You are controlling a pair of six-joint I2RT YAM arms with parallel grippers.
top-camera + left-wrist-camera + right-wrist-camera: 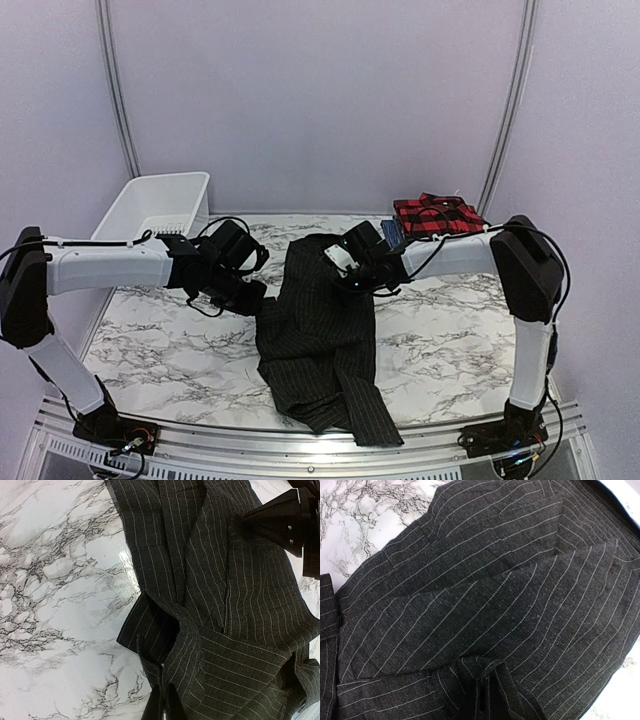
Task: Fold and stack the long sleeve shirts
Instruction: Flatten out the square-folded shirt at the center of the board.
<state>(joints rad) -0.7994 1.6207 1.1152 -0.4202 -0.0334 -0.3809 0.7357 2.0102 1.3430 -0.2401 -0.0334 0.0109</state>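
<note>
The black pinstriped shirt [325,335] lies lengthwise down the middle of the marble table, its lower end hanging over the near edge. My left gripper [262,297] is shut on a fold at the shirt's left edge; in the left wrist view [165,700] cloth is pinched between the closed fingers. My right gripper [350,275] is shut on the shirt's upper right part; the right wrist view [487,695] shows cloth bunched between its fingers. The shirt fills that view [485,595]. A folded red-and-black plaid shirt [437,215] lies at the back right on a bluish one.
A white plastic bin [157,207] stands at the back left corner. Bare marble table [160,340] shows left and right of the shirt. My right arm's dark parts [295,525] show at the upper right of the left wrist view.
</note>
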